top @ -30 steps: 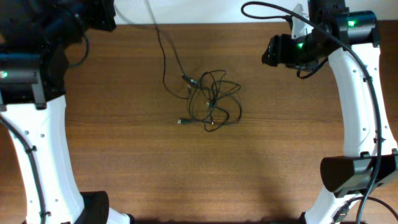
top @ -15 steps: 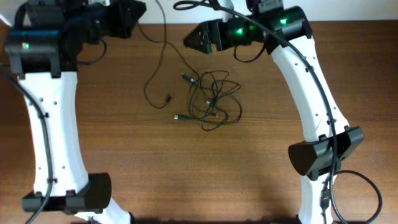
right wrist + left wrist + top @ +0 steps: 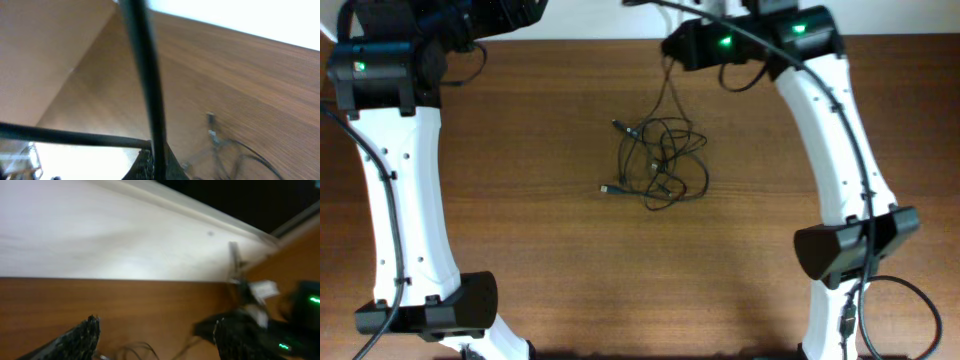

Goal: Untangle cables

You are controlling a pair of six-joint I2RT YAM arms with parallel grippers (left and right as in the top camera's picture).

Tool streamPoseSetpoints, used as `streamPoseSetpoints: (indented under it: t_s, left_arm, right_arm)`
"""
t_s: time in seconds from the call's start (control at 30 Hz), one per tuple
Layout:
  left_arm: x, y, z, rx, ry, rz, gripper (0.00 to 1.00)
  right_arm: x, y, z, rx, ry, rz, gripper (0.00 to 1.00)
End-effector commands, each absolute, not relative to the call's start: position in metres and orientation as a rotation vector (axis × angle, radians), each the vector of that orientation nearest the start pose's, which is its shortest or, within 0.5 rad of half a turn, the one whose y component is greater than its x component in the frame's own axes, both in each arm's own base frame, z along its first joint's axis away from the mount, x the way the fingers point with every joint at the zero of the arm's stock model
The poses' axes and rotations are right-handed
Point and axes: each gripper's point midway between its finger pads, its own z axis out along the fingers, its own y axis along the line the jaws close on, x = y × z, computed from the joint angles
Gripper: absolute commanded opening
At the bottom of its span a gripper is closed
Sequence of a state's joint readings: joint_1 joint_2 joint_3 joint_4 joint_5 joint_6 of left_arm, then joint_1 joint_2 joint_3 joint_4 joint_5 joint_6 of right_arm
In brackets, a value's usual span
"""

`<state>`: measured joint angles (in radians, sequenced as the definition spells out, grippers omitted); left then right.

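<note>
The cables (image 3: 663,165) lie in a loose black knot at mid-table, with a plug end (image 3: 605,189) sticking out to the left. One strand (image 3: 670,90) rises from the knot to my right gripper (image 3: 672,48) at the back edge. In the right wrist view that gripper (image 3: 157,162) is shut on the strand (image 3: 145,75), which runs taut past the lens; the knot (image 3: 225,150) lies below. My left gripper (image 3: 535,10) is at the back left. The left wrist view shows it (image 3: 157,337) open, its fingers (image 3: 82,337) wide apart and nothing between them.
The brown wooden table (image 3: 520,250) spreads around the knot. A white wall (image 3: 100,240) borders its back edge. Both white arms reach along the table's sides, and the right arm's head (image 3: 300,310) shows at the left wrist view's right edge.
My left gripper opened and let go of the strand that trailed left of the knot. My right gripper shut on a strand and moved back and left, so it now runs straight up from the knot.
</note>
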<state>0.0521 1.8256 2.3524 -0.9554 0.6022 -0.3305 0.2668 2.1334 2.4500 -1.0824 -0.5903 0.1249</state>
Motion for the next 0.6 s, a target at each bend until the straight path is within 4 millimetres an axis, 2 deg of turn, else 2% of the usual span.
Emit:
streamPoseSetpoints:
  t_s: [0.0, 0.03, 0.07, 0.1, 0.17, 0.2, 0.23, 0.27, 0.3, 0.33, 0.37, 0.43, 0.47, 0.5, 0.53, 0.57]
  left_arm:
    - [0.479, -0.026, 0.429, -0.160, 2.077, -0.459, 0.87]
    - [0.477, -0.017, 0.421, -0.190, 2.106, -0.396, 0.87]
    - [0.475, -0.012, 0.414, -0.185, 2.132, -0.350, 0.87]
    - [0.472, -0.006, 0.405, -0.201, 2.169, -0.304, 0.87]
    - [0.460, 0.012, 0.375, -0.287, 2.289, -0.180, 0.88]
    - [0.456, 0.017, 0.345, -0.322, 2.397, -0.137, 0.88]
    - [0.457, 0.017, 0.328, -0.331, 2.455, -0.133, 0.88]
    - [0.461, 0.017, 0.298, -0.346, 2.549, -0.129, 0.87]
    - [0.467, 0.013, 0.273, -0.348, 2.617, -0.159, 0.87]
    - [0.473, 0.008, 0.255, -0.348, 2.658, -0.192, 0.86]
    - [0.476, 0.007, 0.247, -0.348, 2.671, -0.200, 0.86]
    - [0.483, 0.007, 0.249, -0.342, 2.649, -0.203, 0.86]
    - [0.486, 0.006, 0.251, -0.337, 2.634, -0.213, 0.86]
    - [0.489, 0.000, 0.253, -0.319, 2.619, -0.263, 0.86]
    - [0.496, -0.050, 0.270, 0.022, 2.543, -0.530, 0.85]
    - [0.488, -0.099, 0.278, 0.329, 2.468, -0.713, 0.86]
  right_arm:
    - [0.470, 0.159, 0.409, -0.258, 2.148, 0.781, 0.04]
    - [0.464, 0.126, 0.438, -0.158, 2.088, 0.780, 0.04]
    - [0.443, 0.094, 0.485, -0.107, 1.976, 0.819, 0.04]
    - [0.427, 0.071, 0.516, -0.070, 1.898, 0.830, 0.04]
    - [0.396, 0.035, 0.563, -0.044, 1.770, 0.865, 0.04]
    - [0.387, 0.027, 0.573, -0.050, 1.743, 0.910, 0.04]
    - [0.383, 0.020, 0.576, -0.047, 1.734, 0.945, 0.04]
    - [0.380, 0.011, 0.572, -0.016, 1.752, 0.958, 0.04]
    - [0.380, 0.011, 0.567, 0.002, 1.771, 0.968, 0.04]
    - [0.384, 0.004, 0.559, 0.063, 1.796, 0.927, 0.04]
    - [0.388, -0.004, 0.550, 0.119, 1.821, 0.884, 0.04]
    - [0.396, -0.040, 0.516, 0.312, 1.916, 0.646, 0.04]
    - [0.394, -0.070, 0.476, 0.446, 2.042, 0.436, 0.04]
    - [0.394, -0.046, 0.464, 0.341, 2.114, 0.511, 0.04]
    - [0.398, -0.010, 0.453, 0.215, 2.174, 0.531, 0.04]
    - [0.401, 0.004, 0.454, 0.177, 2.178, 0.527, 0.04]
